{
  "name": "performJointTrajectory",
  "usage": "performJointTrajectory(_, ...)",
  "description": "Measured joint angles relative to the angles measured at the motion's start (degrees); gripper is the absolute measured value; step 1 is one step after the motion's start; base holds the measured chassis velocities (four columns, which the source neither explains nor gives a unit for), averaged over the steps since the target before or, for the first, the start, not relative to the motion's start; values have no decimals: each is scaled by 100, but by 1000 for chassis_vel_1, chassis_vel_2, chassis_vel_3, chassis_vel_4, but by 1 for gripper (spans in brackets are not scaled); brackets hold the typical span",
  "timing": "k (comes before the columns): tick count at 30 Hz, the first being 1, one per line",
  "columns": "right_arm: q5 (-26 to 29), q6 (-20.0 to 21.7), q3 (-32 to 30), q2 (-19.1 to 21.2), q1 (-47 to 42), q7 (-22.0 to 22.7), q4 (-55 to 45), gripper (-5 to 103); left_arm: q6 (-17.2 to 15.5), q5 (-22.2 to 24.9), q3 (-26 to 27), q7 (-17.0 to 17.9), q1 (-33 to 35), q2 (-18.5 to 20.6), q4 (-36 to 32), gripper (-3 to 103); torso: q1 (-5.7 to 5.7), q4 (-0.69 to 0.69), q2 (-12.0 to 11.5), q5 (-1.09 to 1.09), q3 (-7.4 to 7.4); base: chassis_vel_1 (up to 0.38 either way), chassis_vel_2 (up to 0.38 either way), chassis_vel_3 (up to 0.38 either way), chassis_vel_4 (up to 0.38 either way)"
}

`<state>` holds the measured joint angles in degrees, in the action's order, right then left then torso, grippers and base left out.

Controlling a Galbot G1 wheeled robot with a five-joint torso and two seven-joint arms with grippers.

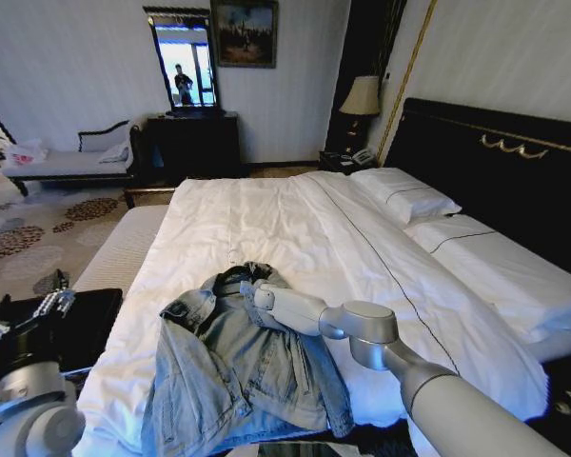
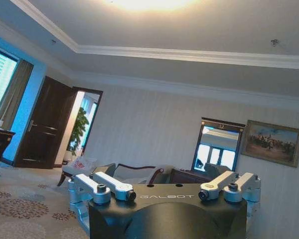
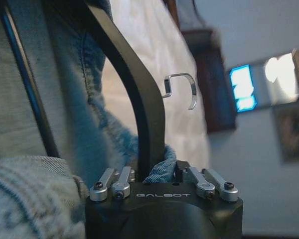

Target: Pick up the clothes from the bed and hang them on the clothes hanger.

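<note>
A light-blue denim jacket (image 1: 238, 367) lies spread on the near left part of the bed (image 1: 295, 228), collar away from me. My right gripper (image 1: 250, 290) rests at the collar, its arm reaching in from the lower right. The right wrist view shows this gripper (image 3: 157, 167) closing on the black clothes hanger (image 3: 134, 94) together with a fold of denim (image 3: 162, 169). The hanger's metal hook (image 3: 182, 89) sticks out over the white sheet. My left gripper (image 1: 52, 305) is parked low beside the bed, and in the left wrist view the left gripper (image 2: 167, 191) is open and holds nothing.
White pillows (image 1: 404, 195) lie against the black headboard (image 1: 495, 152). A pale padded bench (image 1: 124, 248) runs along the bed's left side, with a black case (image 1: 81, 324) near my left arm. A chaise (image 1: 67, 162), dark cabinet (image 1: 195, 143) and lamp (image 1: 362, 97) line the far wall.
</note>
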<state>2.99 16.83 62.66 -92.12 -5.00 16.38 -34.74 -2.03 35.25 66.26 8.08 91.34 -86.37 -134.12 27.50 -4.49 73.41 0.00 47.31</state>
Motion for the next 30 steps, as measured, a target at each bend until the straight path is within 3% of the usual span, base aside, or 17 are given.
performJointTrajectory(1,-249,-71,-29,0,15,9,1,37,-5,-4,-2,0,-3,0,-1,100,0,0,0,0,0,0,0,0,0)
performJointTrajectory(2,-595,-189,-51,0,47,29,-6,28,-10,-6,-2,0,-4,0,-1,100,0,0,0,0,0,0,0,0,0)
performJointTrajectory(4,-910,-291,-56,1,94,74,-56,25,-13,-8,-2,0,-4,3,-1,100,0,0,0,-1,0,0,0,0,0)
performJointTrajectory(13,-2287,-803,-252,0,276,580,-532,25,-27,27,55,0,37,44,-39,100,0,1,0,-1,0,0,0,0,0)
performJointTrajectory(20,-2385,-836,-442,14,436,801,-1163,25,-38,51,62,5,50,70,-42,100,0,3,0,-1,0,0,0,0,0)
performJointTrajectory(21,-2388,-844,-493,84,489,826,-1352,25,-48,52,44,7,45,72,-51,100,0,8,0,-1,0,0,0,0,0)
performJointTrajectory(25,-2351,-825,-571,350,580,840,-1730,25,-83,116,-100,17,0,77,-48,100,0,3,0,-1,0,0,0,0,0)
performJointTrajectory(30,-2299,-785,-622,526,447,840,-1731,25,-411,805,-825,308,-249,84,393,100,0,0,0,1,0,0,0,0,0)
